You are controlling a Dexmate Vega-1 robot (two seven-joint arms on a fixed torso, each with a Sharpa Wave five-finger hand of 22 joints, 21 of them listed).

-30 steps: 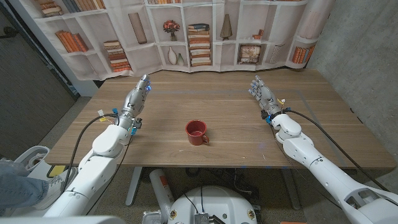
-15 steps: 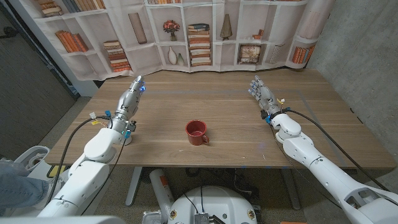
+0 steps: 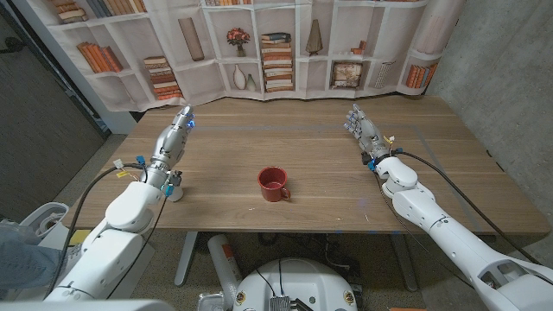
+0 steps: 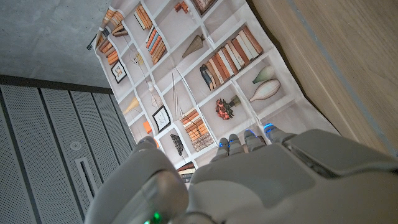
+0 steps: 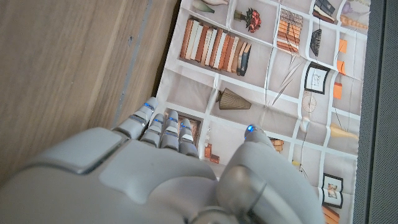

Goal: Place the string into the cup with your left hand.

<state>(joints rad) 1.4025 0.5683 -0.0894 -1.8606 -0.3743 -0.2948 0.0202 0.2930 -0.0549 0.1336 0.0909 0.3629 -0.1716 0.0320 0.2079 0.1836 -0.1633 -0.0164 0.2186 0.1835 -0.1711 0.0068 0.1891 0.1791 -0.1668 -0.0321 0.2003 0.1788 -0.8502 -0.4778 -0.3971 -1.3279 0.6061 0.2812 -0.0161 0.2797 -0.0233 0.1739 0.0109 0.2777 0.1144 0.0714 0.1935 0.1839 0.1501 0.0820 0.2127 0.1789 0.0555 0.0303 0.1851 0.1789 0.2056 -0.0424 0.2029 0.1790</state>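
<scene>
Cup (image 3: 274,184) stands mid-table, well apart from left hand (image 3: 172,138) and right hand (image 3: 364,131), both empty, fingers extended.

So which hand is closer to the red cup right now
Roughly equal, the left perhaps slightly nearer. The left hand is up and to the left of the cup, toward the table's far left side. The right hand is up and to the right of it.

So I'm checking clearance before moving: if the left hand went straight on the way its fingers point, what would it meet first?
The left hand points toward the table's far edge, with bare table ahead. The bookshelf backdrop probably comes first, though depth is unclear.
</scene>
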